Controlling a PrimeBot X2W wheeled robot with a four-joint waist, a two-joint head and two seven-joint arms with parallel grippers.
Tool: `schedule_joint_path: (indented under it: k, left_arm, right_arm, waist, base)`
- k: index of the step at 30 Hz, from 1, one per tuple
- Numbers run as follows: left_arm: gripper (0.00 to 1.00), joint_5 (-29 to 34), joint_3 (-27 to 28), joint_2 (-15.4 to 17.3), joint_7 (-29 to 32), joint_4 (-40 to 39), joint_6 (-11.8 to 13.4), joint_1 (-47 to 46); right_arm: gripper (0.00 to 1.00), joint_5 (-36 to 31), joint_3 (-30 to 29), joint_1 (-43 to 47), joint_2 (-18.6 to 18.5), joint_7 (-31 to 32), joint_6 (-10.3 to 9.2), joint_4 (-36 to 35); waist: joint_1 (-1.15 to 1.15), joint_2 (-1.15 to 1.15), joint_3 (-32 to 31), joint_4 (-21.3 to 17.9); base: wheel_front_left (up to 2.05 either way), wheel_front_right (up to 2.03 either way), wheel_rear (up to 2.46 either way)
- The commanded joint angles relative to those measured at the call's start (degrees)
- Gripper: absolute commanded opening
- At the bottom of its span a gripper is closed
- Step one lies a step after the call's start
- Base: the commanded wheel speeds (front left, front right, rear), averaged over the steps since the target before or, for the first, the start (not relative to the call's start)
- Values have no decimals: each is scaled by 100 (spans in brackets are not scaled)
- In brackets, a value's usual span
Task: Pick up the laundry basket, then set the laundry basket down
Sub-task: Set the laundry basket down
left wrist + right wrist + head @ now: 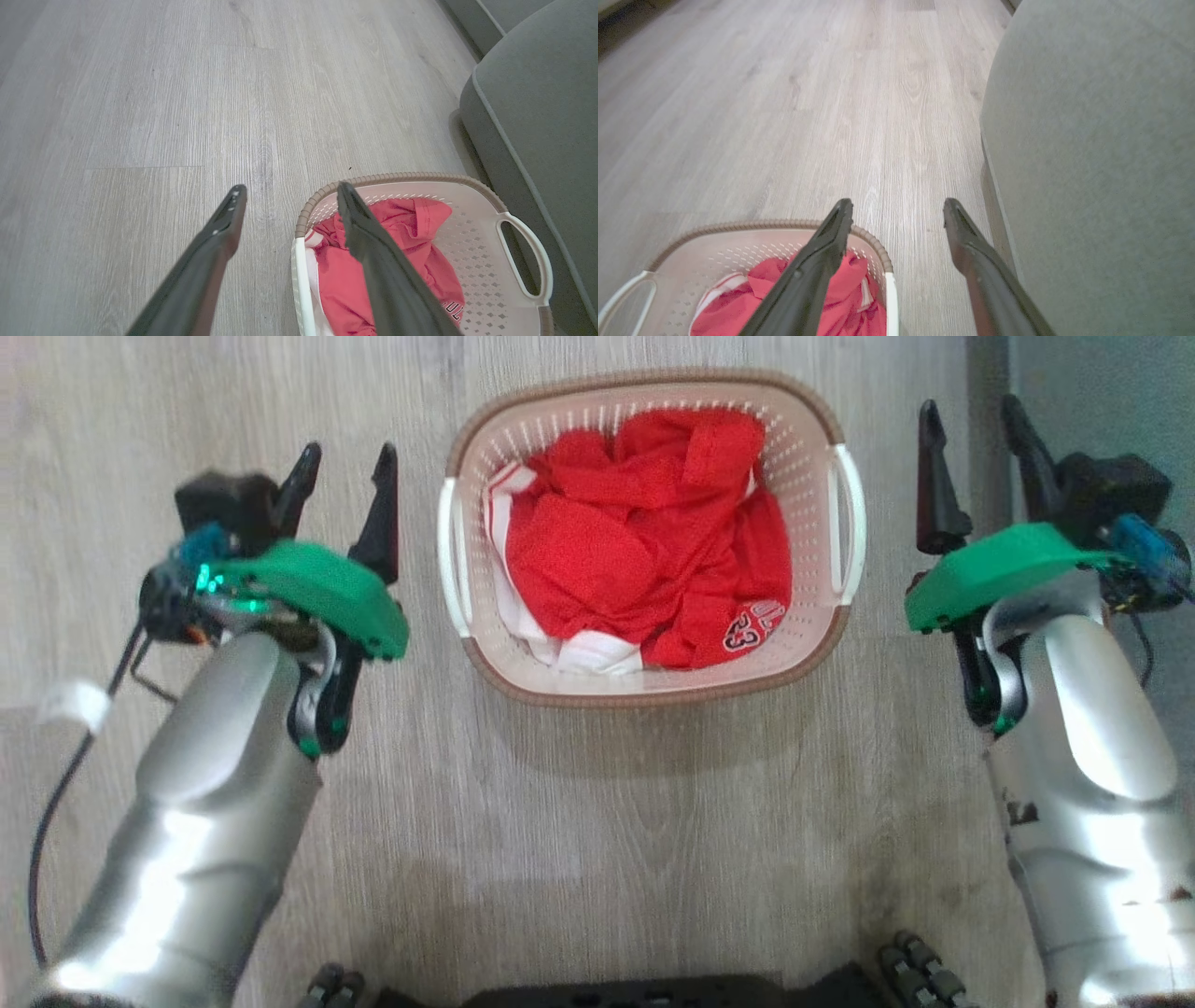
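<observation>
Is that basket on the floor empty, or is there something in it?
Not empty. The laundry basket holds crumpled red clothing and some white fabric, covering its bottom.

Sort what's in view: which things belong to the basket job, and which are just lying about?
Job: laundry basket; left gripper and right gripper, both open, flanking it.
Lying about: red clothes inside the basket; grey upholstered furniture beside it; wooden floor.
</observation>
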Motion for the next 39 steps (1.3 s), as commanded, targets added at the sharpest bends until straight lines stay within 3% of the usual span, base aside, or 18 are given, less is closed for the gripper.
schedule_joint_path:
  k: [1,8,16,26,39]
  left_arm:
    - [100,438,556,84,-37,-497,41,283]
    - [100,1524,1661,-298,-38,-1575,-117,1348]
    - [100,2083,2250,-596,-38,-2356,-278,2156]
    - [100,2364,2569,-713,-38,-2988,-293,3022]
    - [100,2481,2581,-585,270,-3883,-130,3952]
  right_arm:
    - [100,-35,61,357,64,-43,-34,-442]
    - [100,-61,17,979,64,-43,-34,-1123]
    - [100,-146,-52,1408,64,-43,-34,-1402]
    - [100,-189,-10,1805,64,-43,-34,-1517]
    - [100,-304,87,2262,64,244,-34,-1459]
  waist:
    - [0,0,-246,15]
    - [0,0,-803,32]
    - [0,0,-1445,49]
    - [0,0,-2360,48]
    - [0,0,-3216,27]
  base:
    - [0,0,0]
    - [0,0,0]
    - [0,0,0]
    - [0,0,0]
    - [0,0,0]
